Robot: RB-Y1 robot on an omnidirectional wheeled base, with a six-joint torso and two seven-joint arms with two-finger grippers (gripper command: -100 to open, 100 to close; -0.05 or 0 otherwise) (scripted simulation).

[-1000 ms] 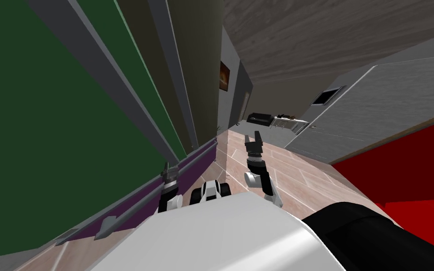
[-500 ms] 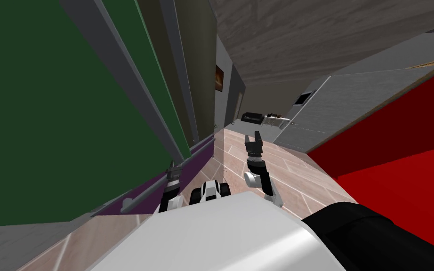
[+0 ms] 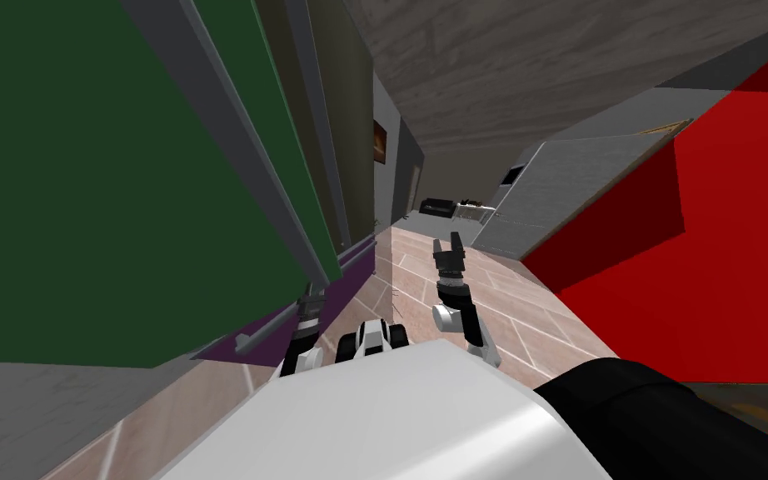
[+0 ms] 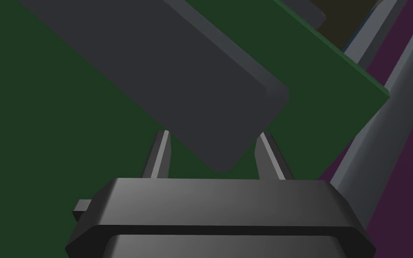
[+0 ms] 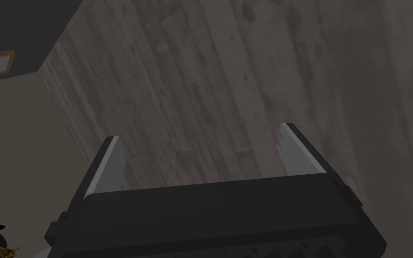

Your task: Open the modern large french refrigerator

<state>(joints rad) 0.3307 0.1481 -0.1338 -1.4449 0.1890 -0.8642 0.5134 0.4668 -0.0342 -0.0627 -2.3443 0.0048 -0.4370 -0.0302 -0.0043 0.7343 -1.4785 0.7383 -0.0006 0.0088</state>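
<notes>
The refrigerator stands at my left with a dark green door (image 3: pixel 82 183) that hangs swung out from the cabinet. A long grey handle bar (image 3: pixel 232 125) runs down the door. My left gripper (image 3: pixel 311 293) is shut on the lower end of this handle. In the left wrist view its fingers (image 4: pixel 160 154) press either side of the handle's dark grey end (image 4: pixel 165 76), with the green door (image 4: pixel 44 148) behind. A purple drawer front (image 3: pixel 328 304) lies below the door. My right gripper (image 3: pixel 449 246) points up over the floor, open and holding nothing (image 5: pixel 199 139).
The purple drawer carries its own grey bar handle (image 3: pixel 286 325) (image 4: pixel 380 130), close to my left hand. A big red block (image 3: pixel 707 250) stands near on the right, with grey cabinets (image 3: pixel 574 183) beyond it. Tiled floor (image 3: pixel 457 275) runs ahead between them.
The green door has swung further out with my left gripper on its handle. I have turned, so the red block on the right looms larger and the grey cabinets have shrunk back.
</notes>
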